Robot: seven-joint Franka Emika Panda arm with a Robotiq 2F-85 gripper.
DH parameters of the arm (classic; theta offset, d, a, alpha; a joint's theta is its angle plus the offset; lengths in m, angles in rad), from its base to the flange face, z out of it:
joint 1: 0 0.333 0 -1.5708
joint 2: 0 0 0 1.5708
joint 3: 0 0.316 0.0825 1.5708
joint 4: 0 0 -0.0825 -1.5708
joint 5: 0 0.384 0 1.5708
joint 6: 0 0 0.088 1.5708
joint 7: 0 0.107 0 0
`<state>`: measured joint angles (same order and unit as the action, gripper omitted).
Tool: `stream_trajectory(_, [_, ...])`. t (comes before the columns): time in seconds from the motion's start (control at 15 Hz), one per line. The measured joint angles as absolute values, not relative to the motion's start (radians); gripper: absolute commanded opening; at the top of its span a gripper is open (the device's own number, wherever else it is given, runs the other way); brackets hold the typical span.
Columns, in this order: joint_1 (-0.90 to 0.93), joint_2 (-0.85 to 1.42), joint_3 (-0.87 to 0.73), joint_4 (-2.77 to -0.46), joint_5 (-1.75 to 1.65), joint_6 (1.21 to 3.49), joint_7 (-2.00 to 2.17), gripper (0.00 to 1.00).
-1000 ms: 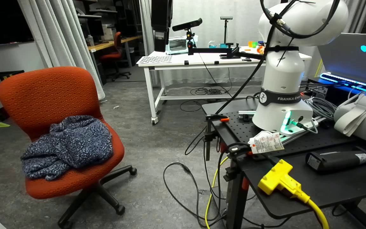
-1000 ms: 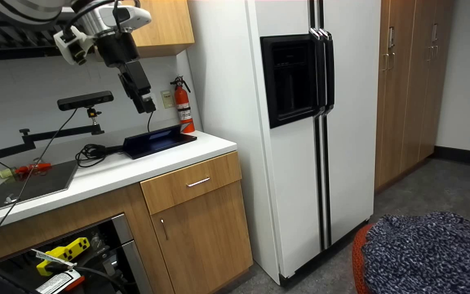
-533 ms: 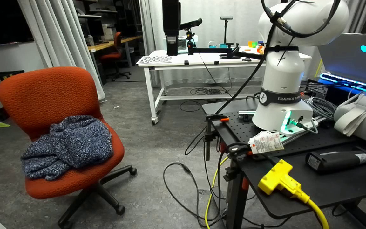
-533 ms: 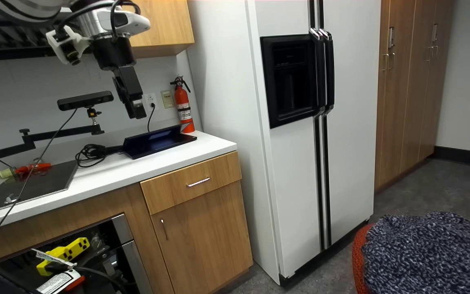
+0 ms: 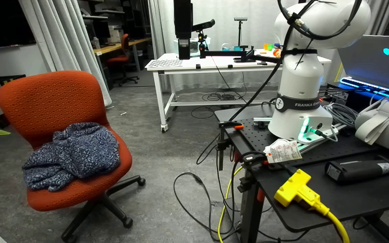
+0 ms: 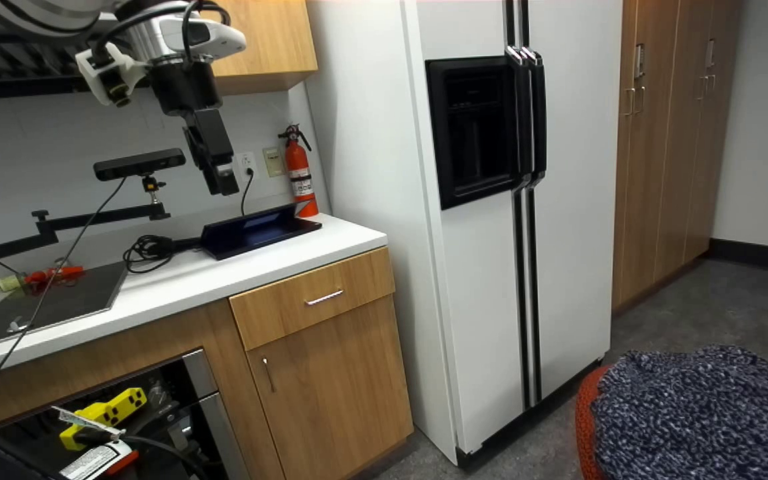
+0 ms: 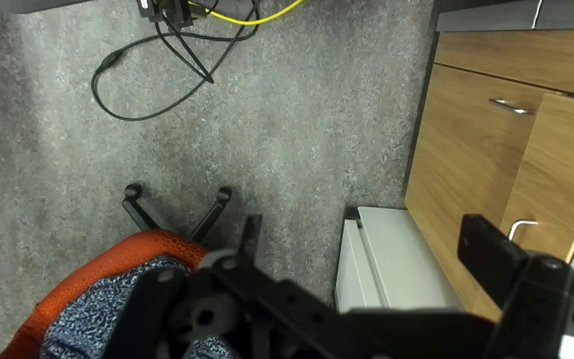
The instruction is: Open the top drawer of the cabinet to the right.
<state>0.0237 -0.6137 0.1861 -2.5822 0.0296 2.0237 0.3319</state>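
So the top drawer [image 6: 271, 313] is closed, up top in the wood cabinet [image 6: 337, 380] beside the fridge [image 6: 481, 267], nothing touching its handle [image 6: 324, 297]. Our tool [image 7: 361, 232] hangs higher, well apart, spread wide with no load. We'd call this the approach; next we should lower, line up and grab that handle.

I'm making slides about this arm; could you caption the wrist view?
Open hand above grey floor, wooden top drawer at right, orange chair at lower left.
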Motion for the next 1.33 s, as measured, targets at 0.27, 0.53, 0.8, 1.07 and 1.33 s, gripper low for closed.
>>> stream_trajectory(0.27, [0.024,-0.614,0.186,-2.582,0.03,2.024,0.332,1.0])
stream_trajectory(0.53, [0.024,-0.614,0.186,-2.583,0.03,2.024,0.332,1.0])
stream_trajectory(0.8, [-0.013,-0.445,0.18,-2.484,-0.021,2.151,0.332,1.0])
stream_trajectory(1.07, [-0.022,-0.196,0.161,-2.326,-0.037,2.236,0.332,1.0])
stream_trajectory(1.33, [-0.006,0.011,0.148,-2.167,-0.015,2.25,0.311,1.0])
